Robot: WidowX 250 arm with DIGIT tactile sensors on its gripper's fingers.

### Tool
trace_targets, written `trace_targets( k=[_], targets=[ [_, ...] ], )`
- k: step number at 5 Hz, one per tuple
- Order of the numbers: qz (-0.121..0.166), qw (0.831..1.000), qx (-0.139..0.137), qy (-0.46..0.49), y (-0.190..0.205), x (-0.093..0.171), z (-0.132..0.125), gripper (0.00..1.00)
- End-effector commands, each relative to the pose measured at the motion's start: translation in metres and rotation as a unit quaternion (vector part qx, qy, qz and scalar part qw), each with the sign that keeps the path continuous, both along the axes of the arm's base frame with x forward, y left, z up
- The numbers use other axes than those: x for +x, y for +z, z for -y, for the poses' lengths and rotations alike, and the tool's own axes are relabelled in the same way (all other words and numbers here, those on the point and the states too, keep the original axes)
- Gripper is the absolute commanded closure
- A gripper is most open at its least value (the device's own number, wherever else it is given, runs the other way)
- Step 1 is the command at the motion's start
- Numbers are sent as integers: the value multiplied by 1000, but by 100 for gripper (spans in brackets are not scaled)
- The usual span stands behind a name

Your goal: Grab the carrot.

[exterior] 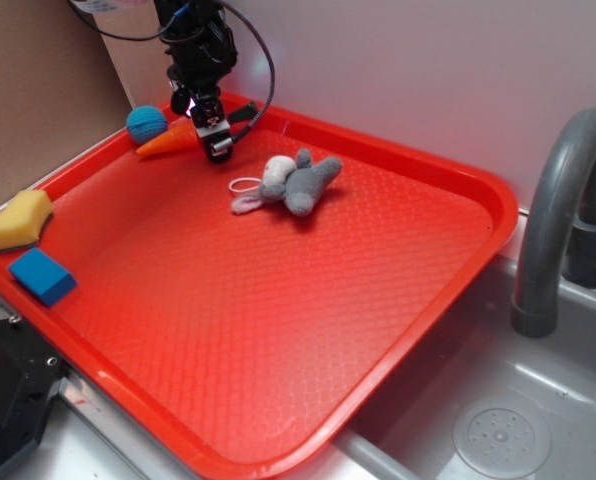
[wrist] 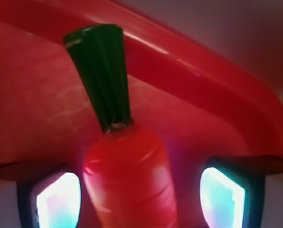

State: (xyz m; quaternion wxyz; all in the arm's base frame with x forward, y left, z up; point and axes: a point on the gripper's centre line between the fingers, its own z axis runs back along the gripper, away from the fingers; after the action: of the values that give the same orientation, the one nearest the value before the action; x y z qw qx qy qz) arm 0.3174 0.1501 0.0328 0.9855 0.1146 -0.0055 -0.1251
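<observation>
My hand (exterior: 216,143) stood open in the upper left of the exterior view, its two fingers (wrist: 58,199) straddling the carrot (wrist: 127,180), a gap visible on either side. In the wrist view the carrot ran up the frame's centre between them, orange body low, green stem pointing to the upper left; closing should suffice. The carrot lay flat on the red tray (exterior: 278,330), near its far rim, the blue ball (exterior: 146,123) beside its tip. The grey bunny (exterior: 298,182) lay nearby; sponges (exterior: 23,240) well apart at left.
</observation>
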Motion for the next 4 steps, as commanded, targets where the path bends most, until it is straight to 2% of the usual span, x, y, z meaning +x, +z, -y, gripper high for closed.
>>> trace_targets(
  k=[1, 3, 4],
  targets=[
    [3, 1000, 11, -7, -2, -2, -10, 100],
    [14, 999, 4, -44, 8, -5, 16, 100],
    [6, 1000, 1, 6, 58, -10, 47, 100]
  ],
)
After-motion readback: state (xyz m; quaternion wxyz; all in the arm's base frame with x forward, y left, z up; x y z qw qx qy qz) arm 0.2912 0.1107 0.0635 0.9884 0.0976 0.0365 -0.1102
